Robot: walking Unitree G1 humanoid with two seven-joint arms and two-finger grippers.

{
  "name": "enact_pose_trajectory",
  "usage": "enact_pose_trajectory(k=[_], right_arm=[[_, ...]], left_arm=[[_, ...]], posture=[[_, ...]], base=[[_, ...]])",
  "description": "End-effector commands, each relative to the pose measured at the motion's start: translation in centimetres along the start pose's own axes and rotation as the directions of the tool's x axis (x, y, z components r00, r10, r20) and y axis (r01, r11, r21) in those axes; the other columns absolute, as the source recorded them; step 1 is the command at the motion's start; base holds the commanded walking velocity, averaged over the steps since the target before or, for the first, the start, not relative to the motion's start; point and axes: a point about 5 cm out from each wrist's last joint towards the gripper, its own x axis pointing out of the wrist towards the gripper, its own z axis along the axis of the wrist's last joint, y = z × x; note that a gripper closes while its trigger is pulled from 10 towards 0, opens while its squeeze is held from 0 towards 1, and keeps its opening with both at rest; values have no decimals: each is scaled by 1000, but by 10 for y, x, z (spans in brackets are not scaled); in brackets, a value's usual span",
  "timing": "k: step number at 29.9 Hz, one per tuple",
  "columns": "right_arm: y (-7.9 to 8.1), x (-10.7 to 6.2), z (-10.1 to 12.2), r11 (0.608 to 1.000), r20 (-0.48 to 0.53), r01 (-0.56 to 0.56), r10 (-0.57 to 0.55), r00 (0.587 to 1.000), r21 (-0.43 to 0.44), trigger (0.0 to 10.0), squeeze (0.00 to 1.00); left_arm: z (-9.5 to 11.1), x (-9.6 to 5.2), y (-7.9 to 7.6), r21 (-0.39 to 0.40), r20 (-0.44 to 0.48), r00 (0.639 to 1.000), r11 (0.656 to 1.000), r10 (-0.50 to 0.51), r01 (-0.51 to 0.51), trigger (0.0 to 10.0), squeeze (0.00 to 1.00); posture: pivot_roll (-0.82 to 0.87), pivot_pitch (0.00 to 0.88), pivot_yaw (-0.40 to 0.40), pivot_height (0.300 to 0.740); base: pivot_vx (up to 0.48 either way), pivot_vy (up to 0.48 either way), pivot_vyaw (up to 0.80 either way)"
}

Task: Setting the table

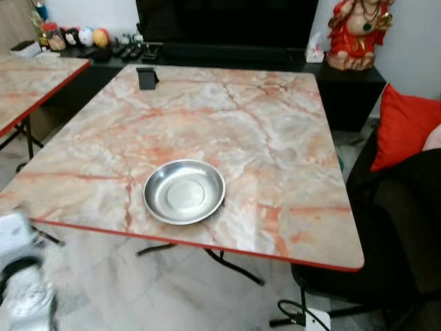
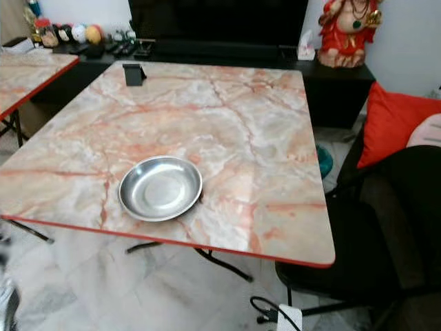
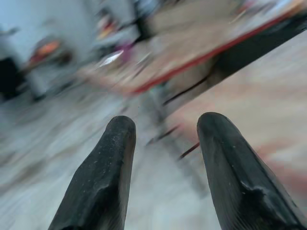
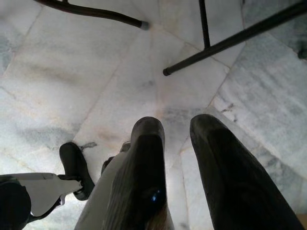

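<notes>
Far left: edge of a 2nd marble table (image 1: pixel 31 86), red trim, w/ clutter on the black cabinet (image 1: pixel 89 52) behind it. Low left, blurred, the left arm (image 1: pixel 21 276) is above the tabletop level. In the left wrist view the left gripper (image 3: pixel 165 139) has its fingers apart w/ nothing between them; bkgd is smeared, so the arm is prob. moving.

Centre: main marble table (image 1: pixel 275 138) w/ red edge. A small dark stand (image 1: pixel 147 77) sits near the far left corner. The steel plate (image 1: pixel 184 191), the task's thing, sits upright near the front edge, left of centre, empty, nothing touching it. Rest of the top is bare.

Right: red figurine (image 1: pixel 355 31) on the cabinet, red cushion (image 1: pixel 406 124), dark chair (image 1: pixel 386 234) just beside the table's right edge. Right gripper (image 4: pixel 177 139) points down at the marble floor (image 4: pixel 72 72), fingers slightly apart, holding nothing; arm looks idle.

Judgement: one place is begun, more items prob. still to fetch. To do the step well: keep the plate clear of the front edge, since a nudge could tip it off. Approach w/ fingers wide, come in low over the rim, pinch the rim not the slick bowl, move slowly, as steel on marble slides easily. Mind the chair when stepping round.
</notes>
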Motion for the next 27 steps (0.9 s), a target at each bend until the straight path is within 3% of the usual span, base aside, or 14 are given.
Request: enact_pose_trajectory(k=[1,3,6,8,9,10,11,12,13,16,18,21,27], right_arm=[[2,0,-2,1000,-3,-5,5,1000,6,10000,0],[2,0,-2,1000,-2,-4,4,1000,5,10000,0],[2,0,-2,1000,-2,-4,4,1000,4,10000,0],[3,0,-1,1000,-2,-4,4,1000,5,10000,0],[3,0,-1,1000,-1,-5,5,1000,5,10000,0],[3,0,-1,1000,-1,-5,5,1000,3,10000,0],[3,0,-1,1000,-1,-5,5,1000,3,10000,0],[4,0,0,1000,-1,-5,5,1000,2,10000,0],[4,0,0,1000,-1,-5,5,1000,2,10000,0],[4,1,3,1000,4,-5,5,1000,-10,10000,0],[4,1,4,1000,6,-6,6,1000,-16,10000,0],[3,1,9,1000,21,1,0,1000,-24,10000,0],[3,1,9,1000,32,9,-9,999,-2,10000,0]], left_arm=[[-25,-2,17,86,-95,994,995,60,-52,10000,0],[-49,-7,21,109,-197,980,994,38,-16,10000,0],[-82,-20,14,134,-357,933,986,-47,101,10000,0],[-100,-35,-2,113,-426,886,960,-185,255,10000,0],[-106,-47,-21,80,-444,835,914,-325,398,10000,0],[-110,-53,-30,65,-470,792,879,-391,472,10000,0],[-110,-53,-30,65,-470,792,879,-391,472,10000,0],[-117,-66,-45,37,-510,716,820,-476,571,10000,0],[-119,-69,-48,27,-517,698,806,-495,592,10000,0],[-128,-87,-65,-59,-574,590,747,-568,662,10000,0],[-129,-90,-69,-74,-580,571,736,-581,673,10000,0],[-131,-96,-84,-135,-613,501,706,-611,696,10000,0],[-137,-101,-81,-152,-644,460,691,-611,706,10000,0]], posture=[[19,0,-3,740],[22,0,-3,740],[22,0,-3,740],[10,0,-3,740],[8,0,-3,740],[8,0,-3,740],[8,0,-3,740],[6,0,-2,740],[6,0,-2,740],[-1,0,-6,740],[-3,0,-10,740],[-39,0,-4,740],[-107,0,47,740]], base=[[0,0,0],[0,0,0],[0,0,0],[0,0,0],[0,0,0],[0,0,0],[0,0,0],[0,0,0],[0,0,0],[0,0,0],[0,0,0],[0,0,0],[0,0,0]])
